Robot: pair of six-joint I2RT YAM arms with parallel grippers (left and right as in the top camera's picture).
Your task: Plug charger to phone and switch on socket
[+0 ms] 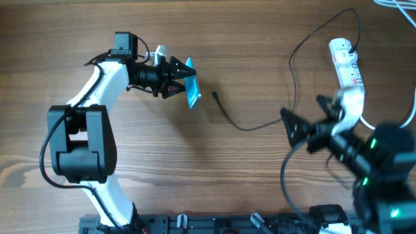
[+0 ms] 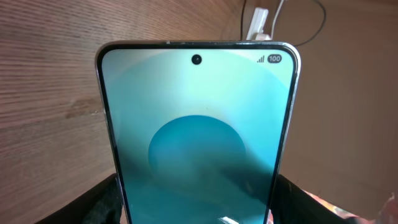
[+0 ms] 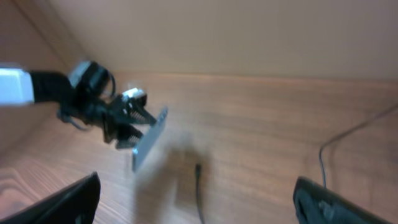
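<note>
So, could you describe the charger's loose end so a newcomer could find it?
Seen from overhead, find the white socket at the table's upper right; a thin black cable runs from it and curves left over the wood. Its tip lies on the table just right of the phone in the left pincer. Unlike the robots' thick cables, it is thin and ends free.
</note>
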